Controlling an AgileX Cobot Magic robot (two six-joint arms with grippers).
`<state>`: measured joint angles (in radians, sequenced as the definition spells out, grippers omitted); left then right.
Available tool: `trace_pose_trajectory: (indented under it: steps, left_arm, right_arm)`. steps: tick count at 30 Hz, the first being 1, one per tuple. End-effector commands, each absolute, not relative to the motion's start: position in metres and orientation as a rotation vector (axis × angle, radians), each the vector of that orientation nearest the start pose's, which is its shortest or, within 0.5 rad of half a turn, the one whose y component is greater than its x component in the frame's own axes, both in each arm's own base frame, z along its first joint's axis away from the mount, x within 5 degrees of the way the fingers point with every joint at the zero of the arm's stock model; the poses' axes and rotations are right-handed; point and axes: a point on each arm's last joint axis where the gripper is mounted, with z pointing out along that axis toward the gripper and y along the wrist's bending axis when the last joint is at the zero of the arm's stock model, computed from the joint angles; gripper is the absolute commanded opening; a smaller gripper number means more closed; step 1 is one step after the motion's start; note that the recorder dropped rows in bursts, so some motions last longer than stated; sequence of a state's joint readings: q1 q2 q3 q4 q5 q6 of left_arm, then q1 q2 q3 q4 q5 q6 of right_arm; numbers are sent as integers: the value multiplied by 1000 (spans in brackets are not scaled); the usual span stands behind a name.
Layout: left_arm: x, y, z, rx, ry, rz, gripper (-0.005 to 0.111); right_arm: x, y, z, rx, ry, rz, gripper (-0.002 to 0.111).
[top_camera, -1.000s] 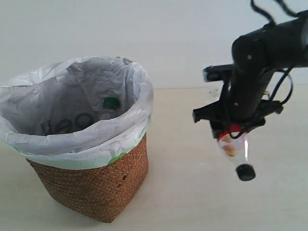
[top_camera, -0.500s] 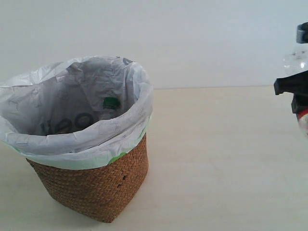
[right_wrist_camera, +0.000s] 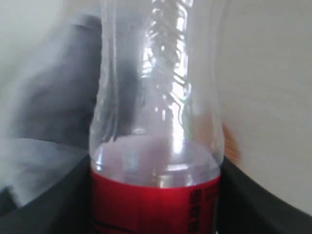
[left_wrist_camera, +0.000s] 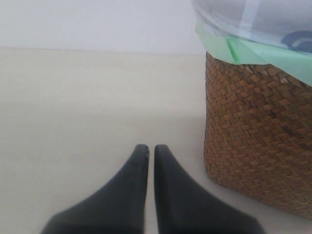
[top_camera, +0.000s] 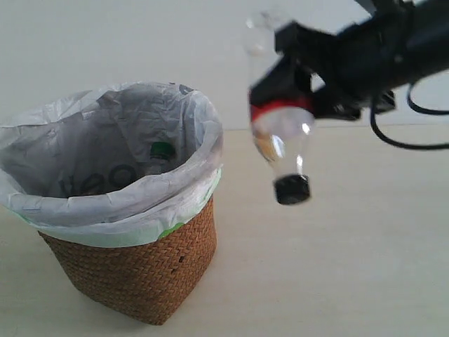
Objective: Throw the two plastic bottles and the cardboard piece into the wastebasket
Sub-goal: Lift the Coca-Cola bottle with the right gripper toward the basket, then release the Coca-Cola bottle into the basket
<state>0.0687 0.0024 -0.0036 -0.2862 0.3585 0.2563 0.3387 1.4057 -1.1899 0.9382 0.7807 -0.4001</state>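
Note:
My right gripper [top_camera: 291,95] is shut on the black-capped bottle with the red label [top_camera: 280,133], which hangs cap down in the air just right of the wastebasket [top_camera: 133,260]. Up close, that bottle [right_wrist_camera: 156,146] fills the right wrist view, with a dark finger on each side of its label. The green cap of the other bottle [top_camera: 162,149] shows inside the white bag lining the basket. My left gripper [left_wrist_camera: 151,148] is shut and empty, low over the table beside the wicker wall [left_wrist_camera: 258,146]. The cardboard piece is not in view.
The pale table [top_camera: 337,281] stretches to the right of and in front of the basket. A plain white wall stands behind it. The right arm's cable [top_camera: 400,137] loops down at the far right.
The right arm swung out to the right edge of the exterior view, then came back left and higher with the red-label bottle, now close to the basket's rim.

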Motion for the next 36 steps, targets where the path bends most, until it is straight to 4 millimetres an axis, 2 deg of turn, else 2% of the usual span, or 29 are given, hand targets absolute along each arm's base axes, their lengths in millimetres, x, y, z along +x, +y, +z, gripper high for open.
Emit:
trace_pose_trajectory:
  steps: [1,3,5,8,11,15,18,20,22,24,27,28,29,30,33,34,35,36]
  left_arm:
    - [53,-5,182,1,1829,-41,4]
    - [53,-5,182,1,1829,-41,4]
    - [53,-5,182,1,1829,-41,4]
    - [53,-5,182,1,1829,-41,4]
    - [53,-5,182,1,1829,-41,4]
    - [53,-5,182,1,1829,-41,4]
    - [53,-5,182,1,1829,-41,4]
    - [53,-5,182,1,1829,-41,4]
    - [53,-5,182,1,1829,-41,4]
    - [53,-5,182,1,1829,-41,4]
    - [53,-5,182,1,1829,-41,4]
    - [53,-5,182,1,1829,-41,4]
    - [53,-5,182,1,1829,-41,4]
    - [53,-5,182,1,1829,-41,4]
    - [53,-5,182,1,1829,-41,4]
    - [53,-5,182,1,1829,-41,4]
    - [53,-5,182,1,1829,-41,4]
    - [53,-5,182,1,1829,-41,4]
  right_arm:
    - [260,155,396,-385,2070,1182,0]
    - [261,149,397,-378,2077,1129,0]
    - [265,142,389,-367,2147,1023,0]
    - [276,124,365,-276,2345,706,0]
    - [284,93,335,-121,2498,251,0]
    - [282,53,313,40,2522,-312,0]
    - [279,37,312,81,2498,-554,0]
    - [278,35,312,83,2497,-585,0]
    - [279,39,310,104,2498,-517,0]
    - [282,47,309,109,2488,-371,0]
    - [289,69,306,54,2473,-73,0]
    - [292,82,309,34,2443,116,0]
    - [295,92,313,-22,2417,235,0]
    - [298,104,324,-49,2372,404,0]
    - [295,138,373,-158,2177,934,4]
    - [289,150,398,-278,2067,1120,10]
    - [283,162,439,-344,1868,1407,35]
    - [282,170,460,-348,1808,1471,70]
